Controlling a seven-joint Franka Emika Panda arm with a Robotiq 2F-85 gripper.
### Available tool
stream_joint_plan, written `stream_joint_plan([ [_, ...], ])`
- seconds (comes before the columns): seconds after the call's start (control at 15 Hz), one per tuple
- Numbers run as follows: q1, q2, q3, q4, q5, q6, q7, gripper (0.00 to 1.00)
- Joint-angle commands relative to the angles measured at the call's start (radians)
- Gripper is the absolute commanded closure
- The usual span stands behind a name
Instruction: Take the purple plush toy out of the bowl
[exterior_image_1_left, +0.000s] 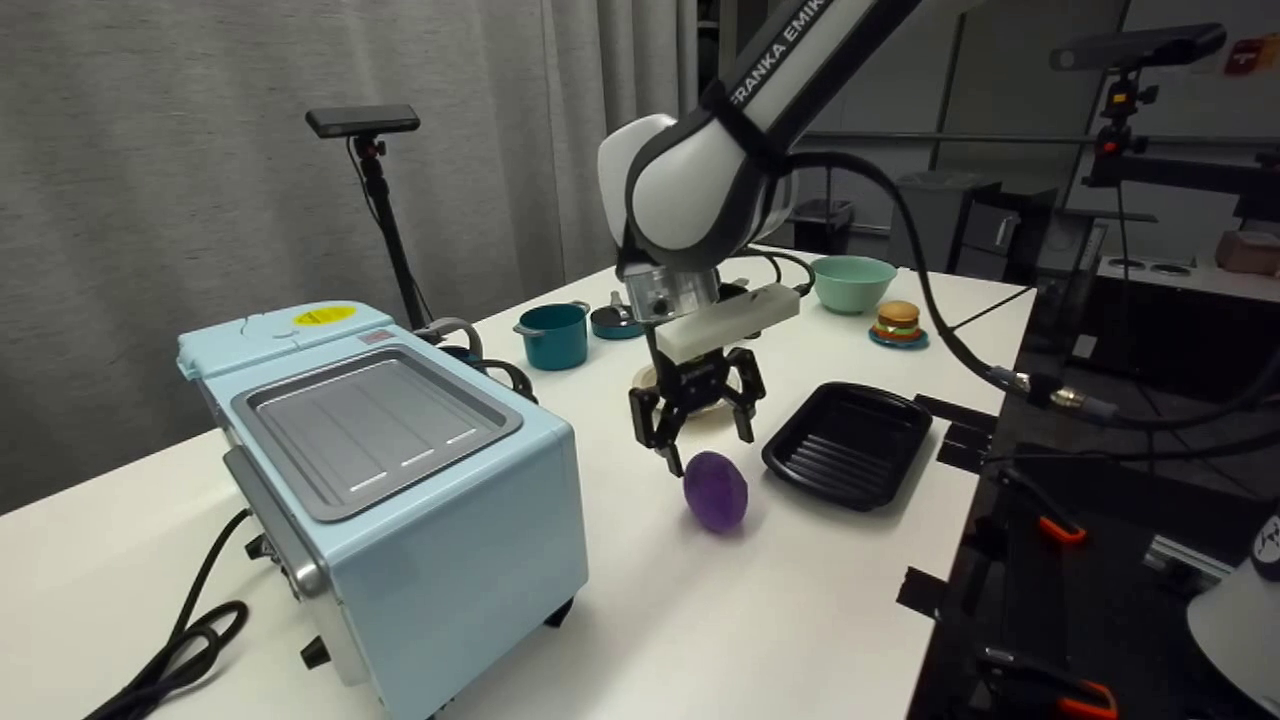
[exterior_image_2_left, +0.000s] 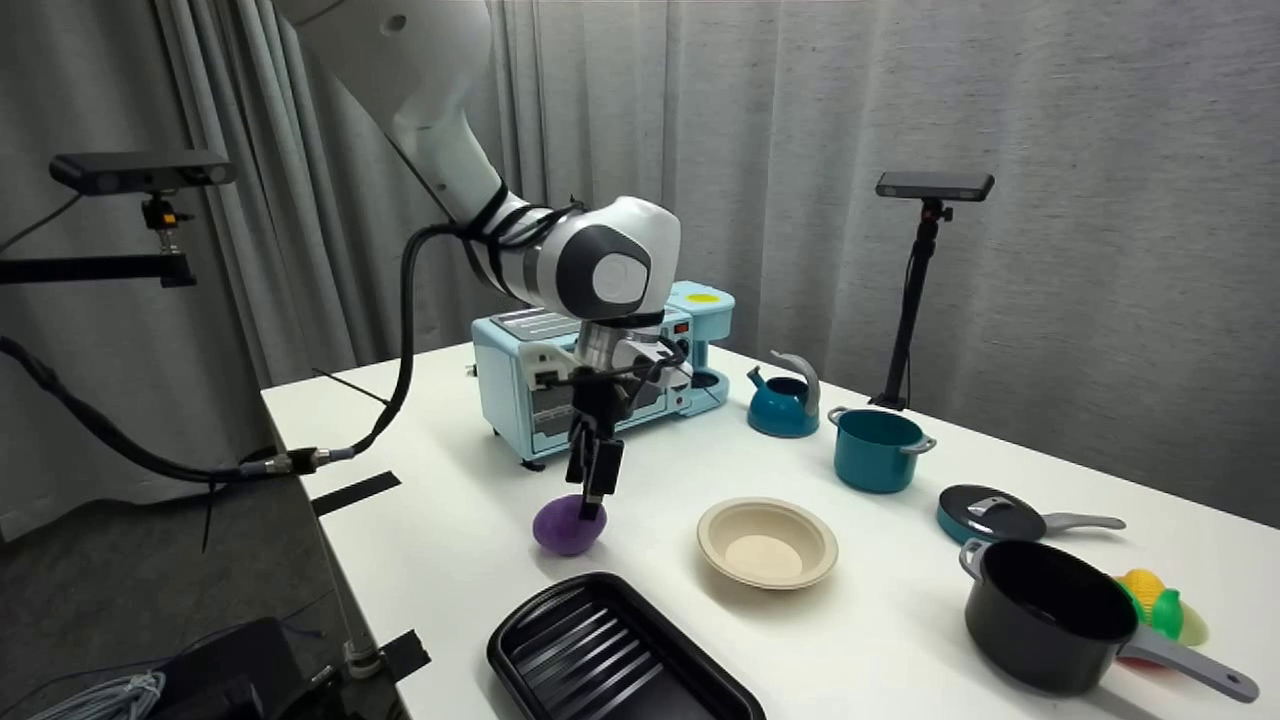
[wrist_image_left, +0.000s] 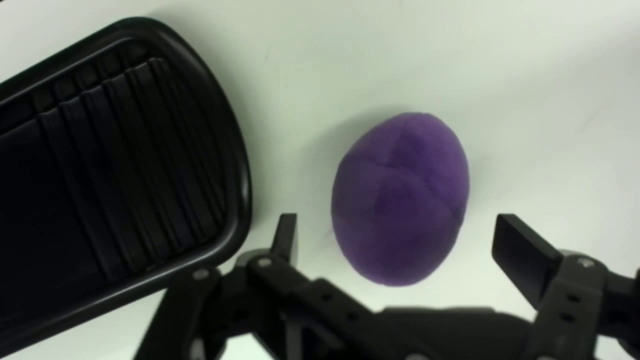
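The purple plush toy (exterior_image_1_left: 716, 491) lies on the white table, outside the bowl; it also shows in an exterior view (exterior_image_2_left: 568, 530) and in the wrist view (wrist_image_left: 400, 195). The shallow cream-beige bowl (exterior_image_2_left: 765, 562) stands apart from it and holds nothing; in an exterior view it is mostly hidden behind the gripper. My gripper (exterior_image_1_left: 710, 453) is open, pointing down just above the toy. In the wrist view the toy sits between and slightly beyond the two open fingertips (wrist_image_left: 396, 216), with a gap on each side. The bowl is out of the wrist view.
A black ridged tray (exterior_image_2_left: 610, 660) lies close beside the toy, near the left finger in the wrist view. A light-blue toaster oven (exterior_image_1_left: 460, 520) stands on the toy's other side. A teal pot (exterior_image_2_left: 874, 450), a kettle (exterior_image_2_left: 783, 407) and a black saucepan (exterior_image_2_left: 1045, 620) stand farther off.
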Motion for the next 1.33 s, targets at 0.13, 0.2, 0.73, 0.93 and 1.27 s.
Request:
stream_joint_plan([
  [0.13,-0.005,-0.108,0.034,-0.004,0.093,-0.06,-0.021,0.0],
  [0.2,-0.004,-0.123,0.037,-0.005,0.099,-0.062,-0.019,0.0],
  [0.73,-0.015,-0.196,0.032,0.021,0.073,-0.076,-0.04,0.0],
  [0.93,-0.022,-0.215,0.026,0.041,0.055,-0.073,-0.062,0.0],
  [1.27,-0.025,-0.209,0.028,0.053,0.053,-0.052,-0.051,0.0],
])
